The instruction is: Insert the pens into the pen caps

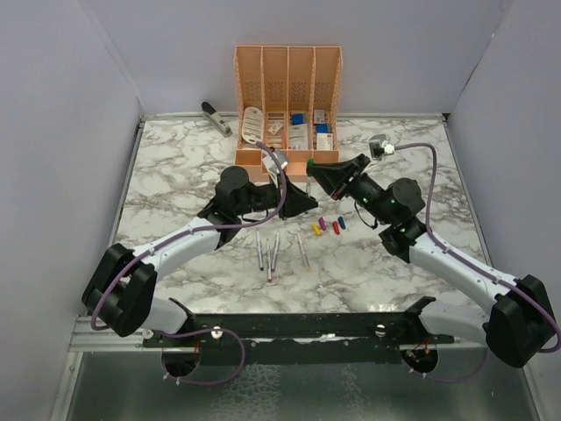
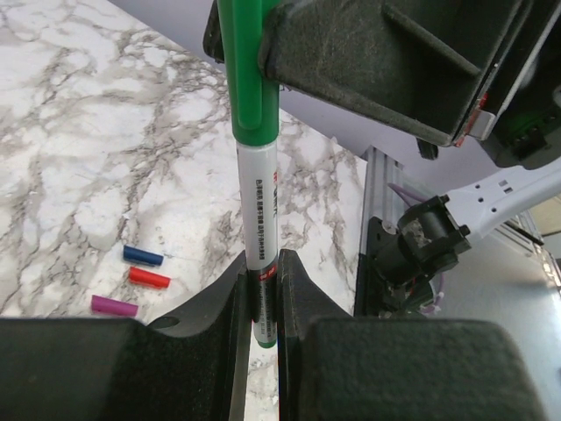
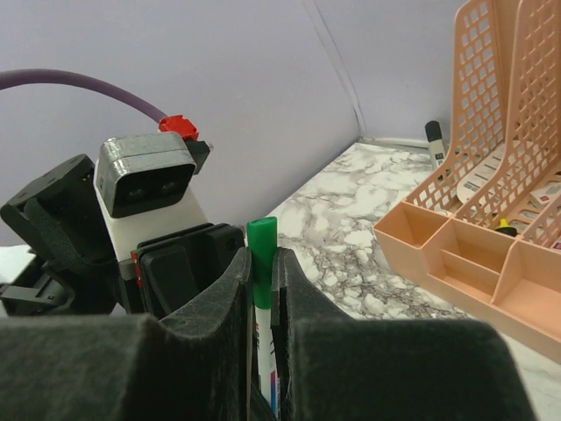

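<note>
**A:** Closest in, the left gripper (image 2: pixel 263 282) has its jaws clamped on the white barrel of the green pen (image 2: pixel 259 210), low down near its tail.

**B:** And the right gripper (image 3: pixel 260 265)?

**A:** Its jaws are pinched on the green cap (image 2: pixel 250 79), which sits over the pen's tip. Pen and cap hang between the two grippers, above the marble table (image 1: pixel 175 175) and just in front of the peach organizer (image 3: pixel 480 96).

**B:** Is the cap seated?

**A:** I cannot tell whether it is pushed fully home. My judgement is to keep cap and barrel on one line and press straight along the pen's axis without twisting. The left grip should be firm enough that the barrel does not slide through the pads.

**B:** And the count?

**A:** One pen is held. Of the loose pens (image 1: pixel 303 250) on the table, four are clear. Four caps lie loose in a short row just beyond them: the yellow cap (image 1: pixel 316 229), purple cap (image 2: pixel 114 305), red cap (image 2: pixel 149 278) and blue cap (image 2: pixel 142 255).
</note>
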Controlling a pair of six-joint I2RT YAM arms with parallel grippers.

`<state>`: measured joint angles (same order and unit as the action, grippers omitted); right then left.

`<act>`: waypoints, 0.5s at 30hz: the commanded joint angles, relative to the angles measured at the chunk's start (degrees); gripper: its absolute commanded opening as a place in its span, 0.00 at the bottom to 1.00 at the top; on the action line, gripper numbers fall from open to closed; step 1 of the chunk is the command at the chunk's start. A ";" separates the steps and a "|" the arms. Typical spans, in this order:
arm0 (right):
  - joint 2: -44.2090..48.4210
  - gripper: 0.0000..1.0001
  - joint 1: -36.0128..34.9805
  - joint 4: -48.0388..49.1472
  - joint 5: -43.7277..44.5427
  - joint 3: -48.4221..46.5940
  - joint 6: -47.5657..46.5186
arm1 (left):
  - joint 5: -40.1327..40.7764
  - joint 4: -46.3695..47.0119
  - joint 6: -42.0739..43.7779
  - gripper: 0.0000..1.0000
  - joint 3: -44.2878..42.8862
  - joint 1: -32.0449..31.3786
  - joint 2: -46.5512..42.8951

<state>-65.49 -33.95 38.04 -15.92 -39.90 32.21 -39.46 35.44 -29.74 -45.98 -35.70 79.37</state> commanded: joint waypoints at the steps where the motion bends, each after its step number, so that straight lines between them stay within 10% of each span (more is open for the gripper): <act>1: -1.94 0.01 -3.36 -14.82 0.52 -0.08 -2.85 | 9.61 2.28 4.36 0.00 -5.88 1.41 -4.15; 15: -5.72 0.01 -8.58 -19.41 5.59 -0.59 -5.07 | 15.27 -2.31 9.01 0.00 -7.94 1.51 -5.90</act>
<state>-69.14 -39.00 32.91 -4.78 -43.20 27.07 -31.81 23.90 -23.68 -48.31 -35.31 77.89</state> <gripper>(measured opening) 0.099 0.147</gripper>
